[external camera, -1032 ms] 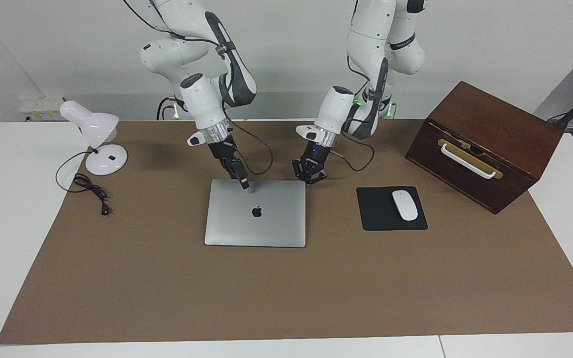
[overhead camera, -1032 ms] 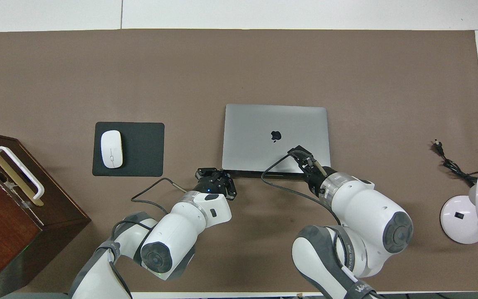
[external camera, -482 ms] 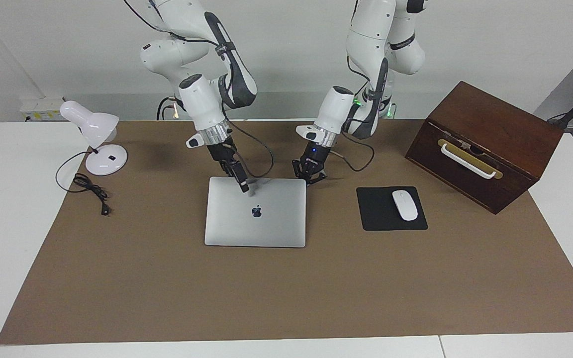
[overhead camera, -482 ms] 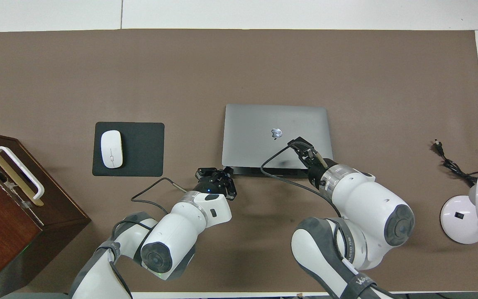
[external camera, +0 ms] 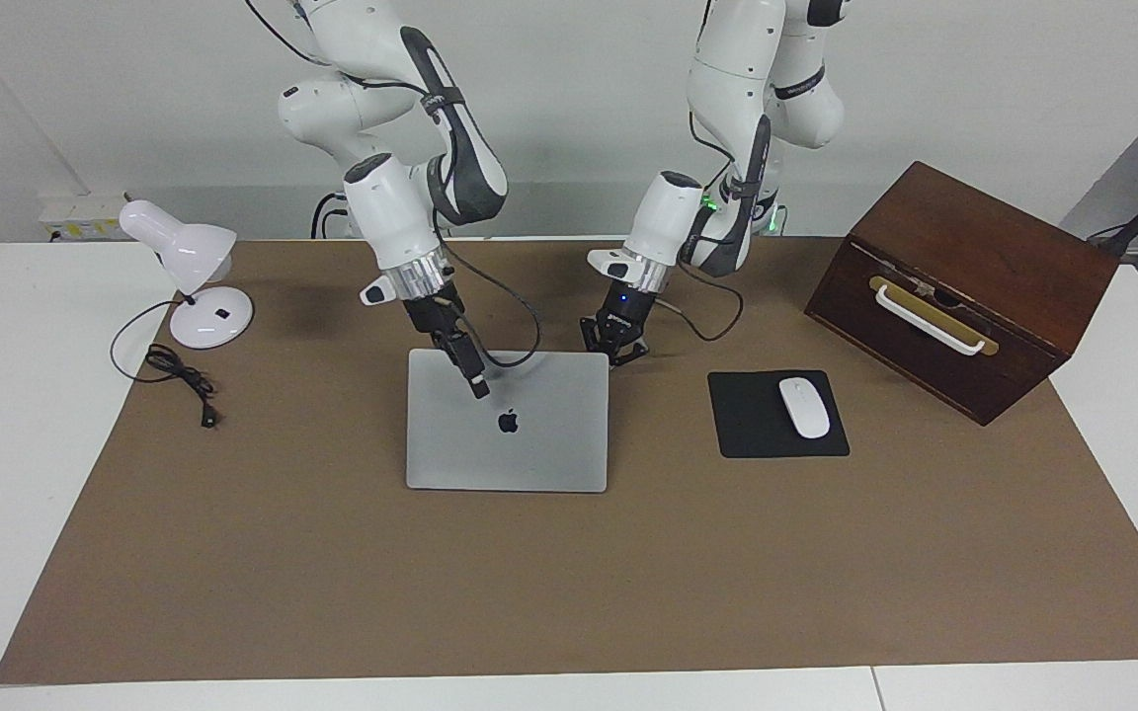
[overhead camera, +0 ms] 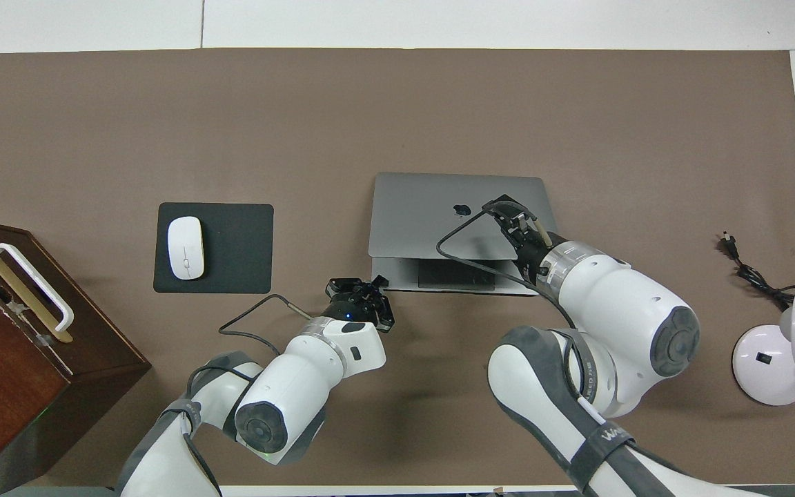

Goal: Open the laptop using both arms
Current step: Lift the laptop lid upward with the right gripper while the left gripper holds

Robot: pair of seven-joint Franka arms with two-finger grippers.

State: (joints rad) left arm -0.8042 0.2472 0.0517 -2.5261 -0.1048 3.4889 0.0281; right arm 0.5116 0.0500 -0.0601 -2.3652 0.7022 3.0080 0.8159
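Note:
The silver-grey laptop [external camera: 529, 444] lies in the middle of the brown mat, its lid with the dark apple logo partly raised at the edge nearer the robots. In the overhead view the lid [overhead camera: 418, 214] is tilted up and a strip of the base with the trackpad [overhead camera: 456, 276] shows under it. My right gripper [external camera: 475, 380] is open at the lid's raised edge and also shows in the overhead view [overhead camera: 511, 214]. My left gripper [external camera: 614, 352] is open and low at the base's corner nearest the robots, toward the left arm's end; it also shows in the overhead view [overhead camera: 363, 295].
A black mouse pad [external camera: 752, 434] with a white mouse [external camera: 804, 407] lies beside the laptop toward the left arm's end. A dark wooden box [external camera: 964, 286] with a white handle stands past it. A white desk lamp [external camera: 196, 272] and its cable [external camera: 179, 380] are at the right arm's end.
The lid's edge nearer the robots has risen from flat to partly open. My right gripper has gone up and over the laptop with it. The left gripper has stayed at the corner.

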